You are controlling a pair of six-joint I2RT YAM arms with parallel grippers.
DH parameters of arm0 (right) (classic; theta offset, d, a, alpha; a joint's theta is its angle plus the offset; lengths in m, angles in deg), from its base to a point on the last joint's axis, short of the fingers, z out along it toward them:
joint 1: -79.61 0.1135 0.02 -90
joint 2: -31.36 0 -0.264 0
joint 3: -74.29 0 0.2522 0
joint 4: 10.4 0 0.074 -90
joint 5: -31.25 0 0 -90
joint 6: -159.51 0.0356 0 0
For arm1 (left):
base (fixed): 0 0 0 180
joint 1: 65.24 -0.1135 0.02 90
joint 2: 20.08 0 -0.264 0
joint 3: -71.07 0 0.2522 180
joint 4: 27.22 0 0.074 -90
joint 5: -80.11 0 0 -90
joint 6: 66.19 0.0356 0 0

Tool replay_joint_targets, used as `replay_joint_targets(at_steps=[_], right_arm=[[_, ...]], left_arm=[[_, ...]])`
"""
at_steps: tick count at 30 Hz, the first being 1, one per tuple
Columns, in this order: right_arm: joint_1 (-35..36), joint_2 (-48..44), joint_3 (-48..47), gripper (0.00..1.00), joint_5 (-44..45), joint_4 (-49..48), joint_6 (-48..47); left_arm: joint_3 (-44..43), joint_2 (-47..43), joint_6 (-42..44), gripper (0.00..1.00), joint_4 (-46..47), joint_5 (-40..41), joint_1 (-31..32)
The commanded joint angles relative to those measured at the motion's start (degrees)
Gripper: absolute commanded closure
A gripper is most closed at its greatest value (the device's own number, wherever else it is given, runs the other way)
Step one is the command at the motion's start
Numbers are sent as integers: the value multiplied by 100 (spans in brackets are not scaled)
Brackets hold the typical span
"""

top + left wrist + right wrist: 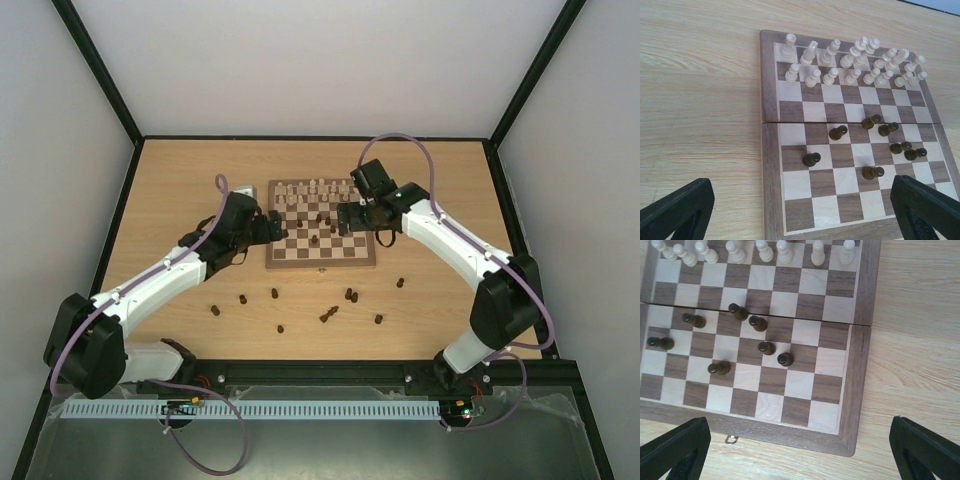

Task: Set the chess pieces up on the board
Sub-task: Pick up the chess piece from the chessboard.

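The board (322, 259) lies at the middle of the table's far half. Cream chess pieces (315, 189) fill its two far rows and stand upright (855, 62). Several dark pieces (322, 222) are scattered over its near half, among them one (785, 359) near the right side and one (811, 159) near the left. More dark pieces (328, 315) lie loose on the table in front of the board. My left gripper (262, 228) hovers open over the board's left edge (800, 220), holding nothing. Over the board's right part my right gripper (345, 215) is open and holds nothing (800, 460).
The loose dark pieces spread from the left (213, 311) to the right (401, 282) between the board and the arm bases. A small metal latch (730, 439) sticks out of the board's near edge. Black frame posts and white walls bound the tabletop (180, 180).
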Motion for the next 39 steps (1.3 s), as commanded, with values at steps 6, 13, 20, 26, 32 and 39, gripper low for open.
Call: replay_joint_targets(at_steps=[6,13,20,26,32,39], right_arm=[[25,138,253,24,-333,-300,161],[95,672,429,46,-423,-838,179],[99,1365,-31,56,-165,-782,54],[102,1680,-379,63,102,-719,-49],[97,1902,-553,69,174,-685,-60],[102,1972,-535,75,163,-665,-73]], left_arm=[[33,-147,-72,1,-86,336,4],[-13,184,-61,0,-49,305,-3],[-76,576,-61,0,-8,235,-2],[-116,617,-44,1,-46,302,-3],[-148,689,-28,0,-66,321,-2],[-162,715,-11,1,-61,255,-7]])
